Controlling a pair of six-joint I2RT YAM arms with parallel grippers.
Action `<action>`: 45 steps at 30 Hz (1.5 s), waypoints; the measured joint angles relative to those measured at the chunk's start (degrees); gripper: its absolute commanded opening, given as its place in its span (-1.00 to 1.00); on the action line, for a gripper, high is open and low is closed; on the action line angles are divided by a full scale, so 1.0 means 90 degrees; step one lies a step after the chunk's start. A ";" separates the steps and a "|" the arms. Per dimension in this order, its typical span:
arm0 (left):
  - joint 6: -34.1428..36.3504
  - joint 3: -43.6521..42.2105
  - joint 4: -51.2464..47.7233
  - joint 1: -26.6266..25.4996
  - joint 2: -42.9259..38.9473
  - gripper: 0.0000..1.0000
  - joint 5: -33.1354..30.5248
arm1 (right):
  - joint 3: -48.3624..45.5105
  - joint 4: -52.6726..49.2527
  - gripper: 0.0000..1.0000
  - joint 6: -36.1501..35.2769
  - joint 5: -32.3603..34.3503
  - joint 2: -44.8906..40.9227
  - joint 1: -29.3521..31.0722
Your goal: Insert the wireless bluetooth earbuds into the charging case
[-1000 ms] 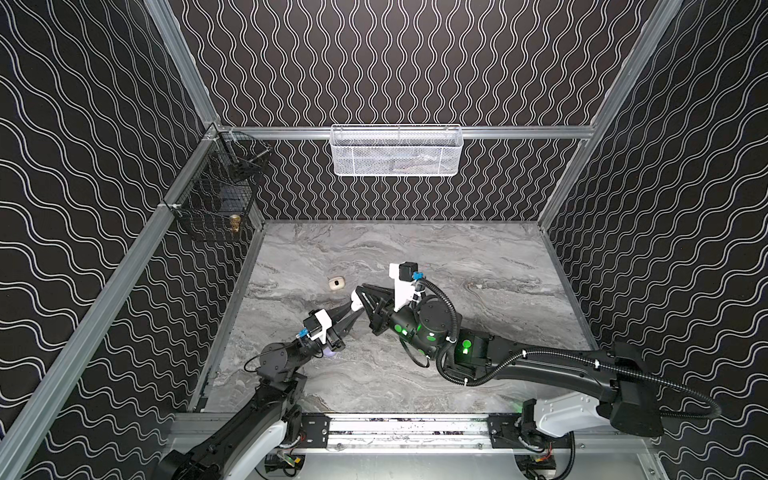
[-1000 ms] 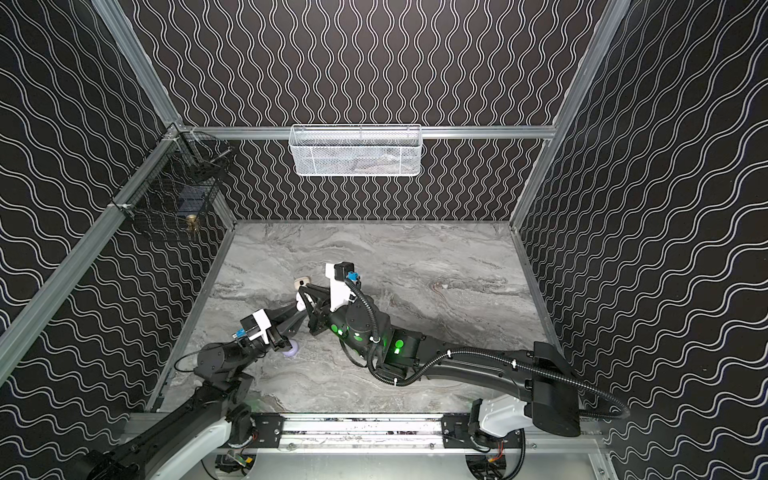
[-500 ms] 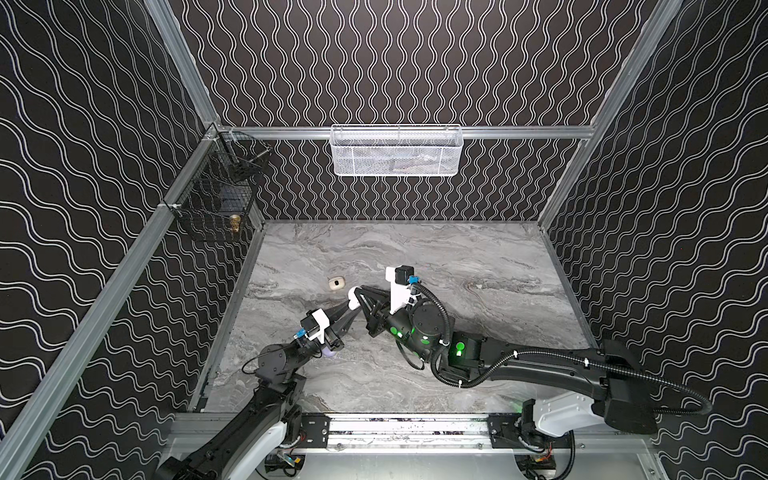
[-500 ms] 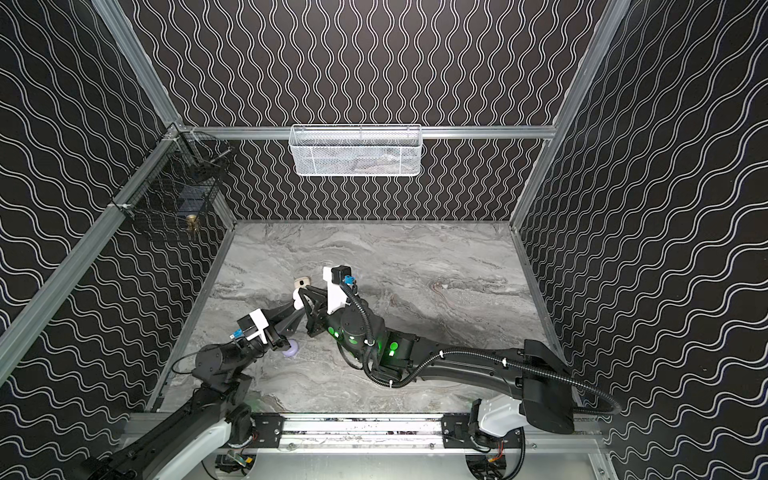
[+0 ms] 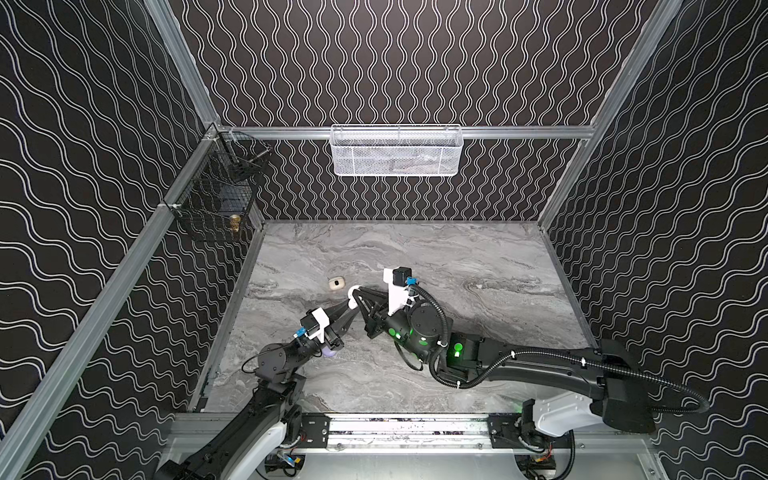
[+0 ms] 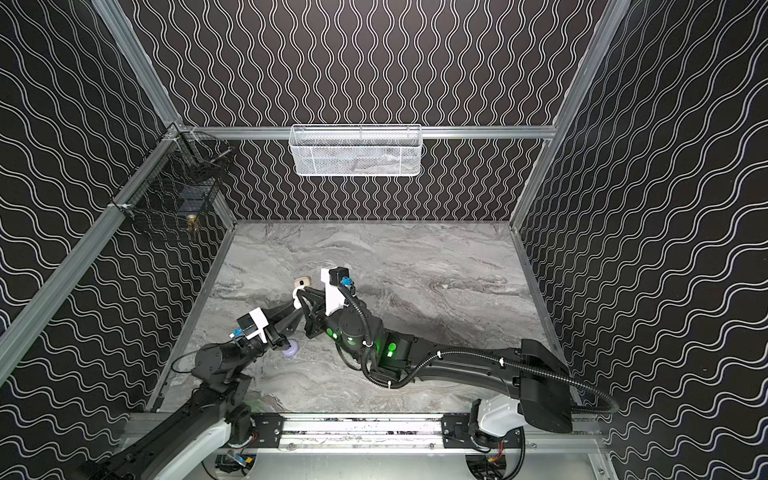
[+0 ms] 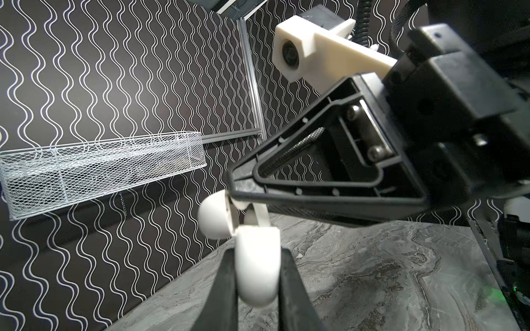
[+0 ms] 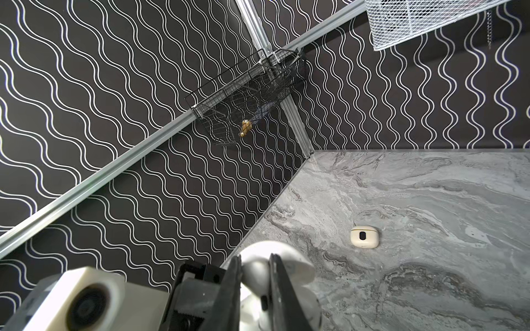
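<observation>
Your left claw (image 7: 257, 253) was shut tight on the white charging case (image 7: 256, 275), with one black finger on each side of its body. The case seemed to be up off the tabletop (image 5: 457, 257), and its lid (image 7: 213, 215) was swung open. Your right claw (image 7: 231, 195) met it from the other side and was nipped shut on a white earbud at the mouth of the case. In the right wrist view only a round white bit showed between its fingers (image 8: 281, 286), so there you could not be sure what it pinched.

What looked like one of the wireless bluetooth earbuds (image 7: 259, 215) stood in the open mouth of the case, between the lid and the body. The right claw hid its top, so you could not tell how deep it sat.

In both top views the white case was only a tiny spot where the two claws touched it.

A cream charging case (image 5: 336, 283) lay flat on the tabletop, near the claws but apart from them. A pale lilac charging case (image 6: 289, 348) lay under your left wrist, mostly hidden.

A white mesh basket (image 5: 395, 151) hung on the back wall, and what was inside was a blur. A black wire basket (image 5: 216, 191) hung on the left wall with a small brass-coloured thing (image 5: 235, 222) in it, too small to name.
</observation>
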 measured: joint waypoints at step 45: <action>-0.0012 0.0061 -0.0136 -0.0007 -0.0216 -1.00 0.0253 | -0.0107 -0.0590 -0.74 -0.0644 -0.0410 -0.0651 0.0075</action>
